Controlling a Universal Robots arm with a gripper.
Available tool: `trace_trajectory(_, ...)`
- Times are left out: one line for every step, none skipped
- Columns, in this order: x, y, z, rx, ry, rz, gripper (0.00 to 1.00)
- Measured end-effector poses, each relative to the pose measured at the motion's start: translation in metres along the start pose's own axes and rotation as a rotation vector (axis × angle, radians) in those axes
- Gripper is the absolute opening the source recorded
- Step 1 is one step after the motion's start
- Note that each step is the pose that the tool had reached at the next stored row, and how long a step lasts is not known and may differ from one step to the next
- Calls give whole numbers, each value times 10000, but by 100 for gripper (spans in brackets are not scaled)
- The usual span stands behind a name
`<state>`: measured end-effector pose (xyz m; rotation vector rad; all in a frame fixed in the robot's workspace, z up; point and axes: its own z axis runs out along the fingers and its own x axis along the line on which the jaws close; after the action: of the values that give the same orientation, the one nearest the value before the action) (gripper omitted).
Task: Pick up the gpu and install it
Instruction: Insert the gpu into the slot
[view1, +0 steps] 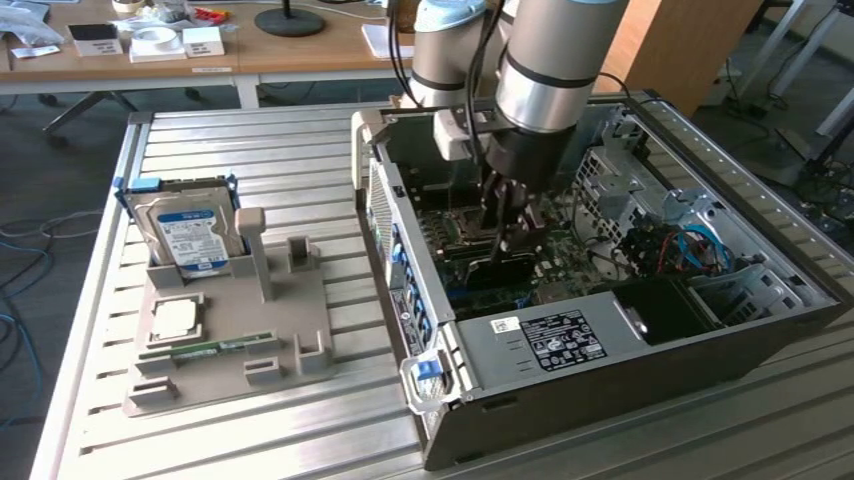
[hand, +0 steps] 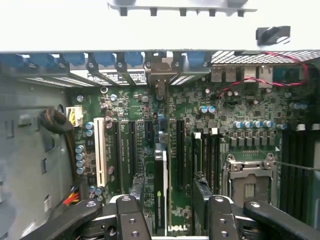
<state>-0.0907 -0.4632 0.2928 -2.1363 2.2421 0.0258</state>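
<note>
We see the pincer (view1: 505, 262) lowered deep inside the open computer case (view1: 747, 330), which lies on its side on the slatted tabletop (view1: 267, 440) so that the motherboard (hand: 220, 107) faces upward and can be reached from above. In the wrist view its fingers (hand: 131, 192) stand apart, straddling the gpu (hand: 160, 190), which stands on edge between them in the motherboard's row of expansion slots, its end in line with the rear bracket (hand: 160, 75) of the case. We judge the card is already seated or close to it, with the pincer's grip loosened rather than clamped; whether the pads touch the card we cannot tell. Beside the case, a grey parts holder (view1: 227, 340) carries the hard drive (view1: 190, 238), a processor chip (view1: 176, 320) and a memory stick (view1: 214, 349).
</note>
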Motion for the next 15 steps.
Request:
trace_trajectory(-1, 0, -28, 0, 0, 0, 52)
trace_trajectory(-3, -1, -55, 0, 1, 0, 52)
trace_trajectory(-4, -1, -80, 1, 3, 0, 52)
trace_trajectory(-6, -2, -103, 0, 4, 0, 52)
trace_trajectory(-7, -2, -118, 0, 5, 0, 52)
trace_trajectory(-7, -2, -120, 1, 2, 0, 52)
trace_trajectory(-7, -2, -120, 1, 3, 1, 52)
trace_trajectory(-7, -2, -120, 1, 3, 0, 52)
trace_trajectory(-7, -2, -121, 1, 3, 0, 52)
trace_trajectory(-7, -2, -121, 1, 4, 0, 52)
trace_trajectory(-7, -2, -121, 0, 5, 0, 52)
trace_trajectory(-7, -2, -121, 0, 4, 0, 52)
trace_trajectory(-7, -2, -122, 0, 5, 0, 52)
trace_trajectory(-7, -2, -121, 0, 5, 0, 52)
trace_trajectory(-7, -2, -125, -1, 7, 0, 52)
